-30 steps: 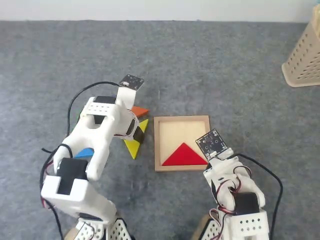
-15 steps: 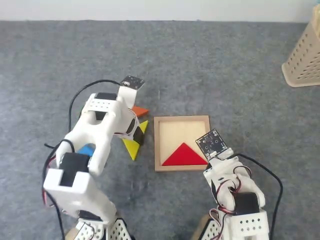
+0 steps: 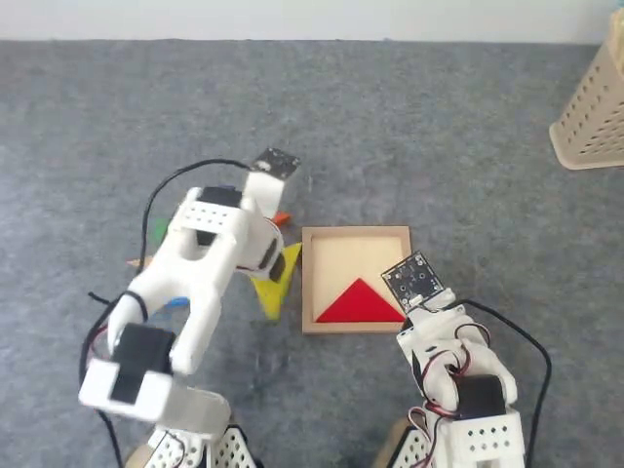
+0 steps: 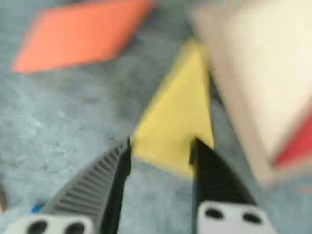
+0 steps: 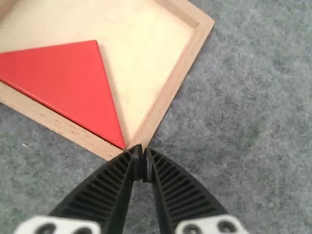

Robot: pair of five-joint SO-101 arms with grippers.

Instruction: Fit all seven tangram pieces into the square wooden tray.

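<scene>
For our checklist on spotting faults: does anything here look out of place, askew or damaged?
Nothing looks damaged or spilled. The red triangle lies flat in the wooden tray, along one rim. The yellow triangle is outside it, beside the rim, between the fingers of the left gripper; the orange piece lies loose on the carpet.

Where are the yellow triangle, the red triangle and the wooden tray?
yellow triangle [image 4: 176,117], left wrist view, middle of its top face
red triangle [image 5: 63,78], right wrist view, middle of its top face
wooden tray [image 5: 169,83], right wrist view, on its raised rim
</scene>
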